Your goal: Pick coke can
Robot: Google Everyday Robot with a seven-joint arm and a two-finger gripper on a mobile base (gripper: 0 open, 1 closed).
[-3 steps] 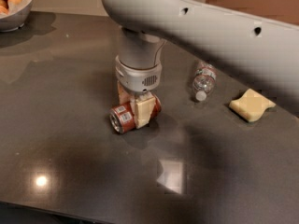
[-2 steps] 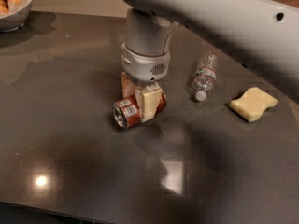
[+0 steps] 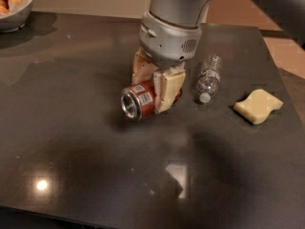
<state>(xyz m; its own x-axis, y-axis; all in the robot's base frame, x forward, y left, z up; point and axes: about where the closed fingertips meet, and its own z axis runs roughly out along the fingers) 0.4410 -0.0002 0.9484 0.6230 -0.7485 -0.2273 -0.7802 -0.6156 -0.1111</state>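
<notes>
The coke can [image 3: 138, 100] is red with a silver end and a white label patch. It lies sideways, its silver end facing the front left, held just above the dark table [image 3: 95, 166]. My gripper [image 3: 155, 82] comes down from above at the table's middle. Its cream fingers [image 3: 167, 87] are shut on the can's body, one on each side.
A clear plastic bottle [image 3: 208, 78] lies on its side right of the gripper. A pale yellow sponge [image 3: 258, 106] lies at the right. A bowl of oranges [image 3: 13, 4] stands at the back left corner. The table's right edge runs past the sponge.
The gripper has risen with the coke can in its fingers, and the can now sits off the table. The bottle and sponge have not moved.
</notes>
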